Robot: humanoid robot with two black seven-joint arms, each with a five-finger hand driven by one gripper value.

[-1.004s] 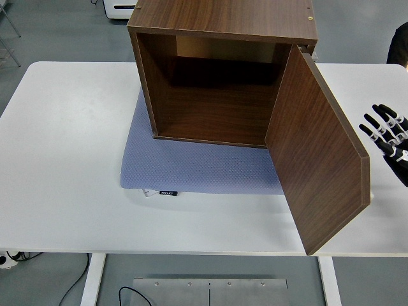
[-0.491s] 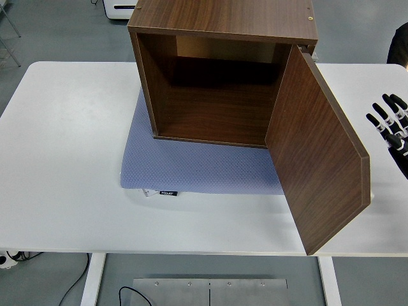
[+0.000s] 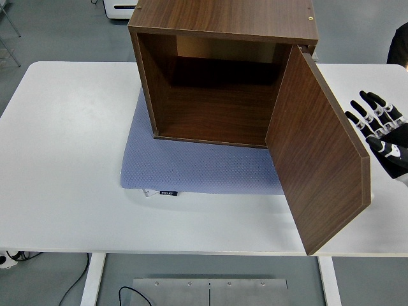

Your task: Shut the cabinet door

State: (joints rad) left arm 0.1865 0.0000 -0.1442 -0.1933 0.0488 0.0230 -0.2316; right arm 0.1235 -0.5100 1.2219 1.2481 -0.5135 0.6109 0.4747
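A dark wooden cabinet (image 3: 223, 38) stands on a blue mat (image 3: 191, 167) at the middle of the white table. Its inside is empty. Its door (image 3: 319, 159) is hinged on the right and swung wide open toward the near edge. My right hand (image 3: 379, 131) is at the right edge of the view, just right of the door's outer face and apart from it, with fingers spread and holding nothing. My left arm is out of view.
The white table (image 3: 64, 159) lies bare to the left of the mat. A dark object (image 3: 400, 44) shows at the top right edge. A white appliance (image 3: 118, 7) stands on the floor behind the table.
My right hand drew back toward the right edge, then moved left again, closer to the door's outer face. The door and cabinet have not moved.
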